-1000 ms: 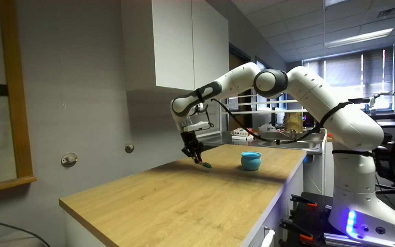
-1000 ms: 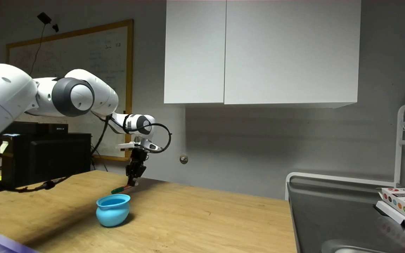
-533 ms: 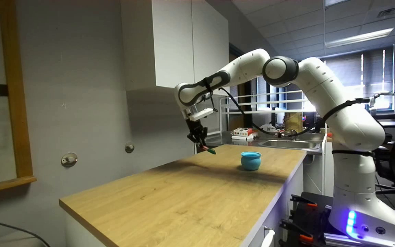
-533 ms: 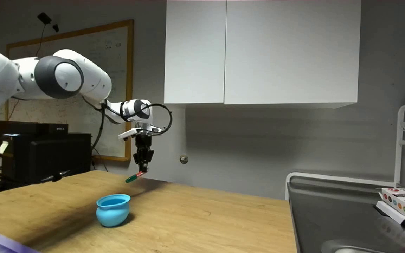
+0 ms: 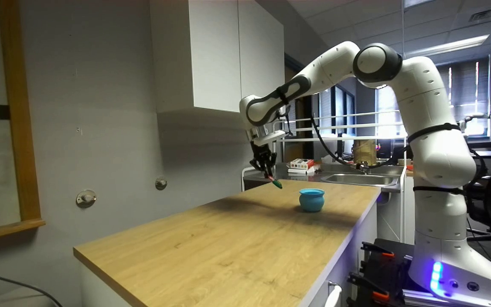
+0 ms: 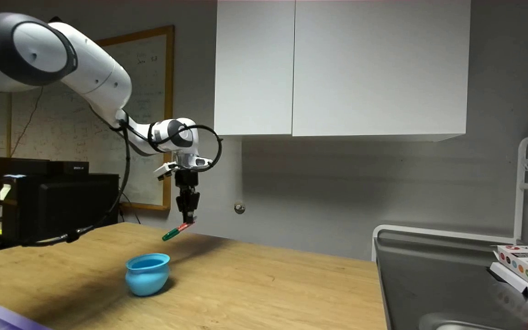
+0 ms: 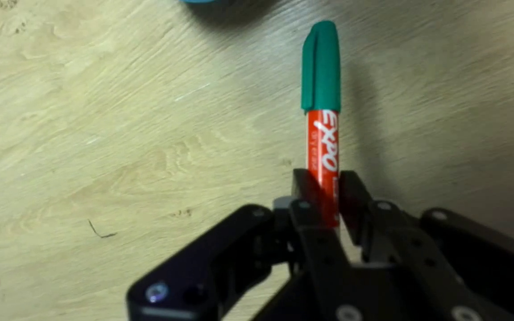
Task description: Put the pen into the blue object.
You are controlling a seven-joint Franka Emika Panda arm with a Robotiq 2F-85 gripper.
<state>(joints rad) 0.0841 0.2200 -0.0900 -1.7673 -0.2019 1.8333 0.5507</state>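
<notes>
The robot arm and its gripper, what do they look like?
The arm is white and rounded, with dark grey joint rings, black straps and a looping black cable; its base has a blue light. The gripper is black, with jointed fingers and silvery screws.

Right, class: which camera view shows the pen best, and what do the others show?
The wrist view: the pen appears large, its green cap and EXPO lettering clear, though the gripper partly covers its red barrel. Both exterior views show it small and tilted, cap end lowest, lettering unreadable.
</notes>
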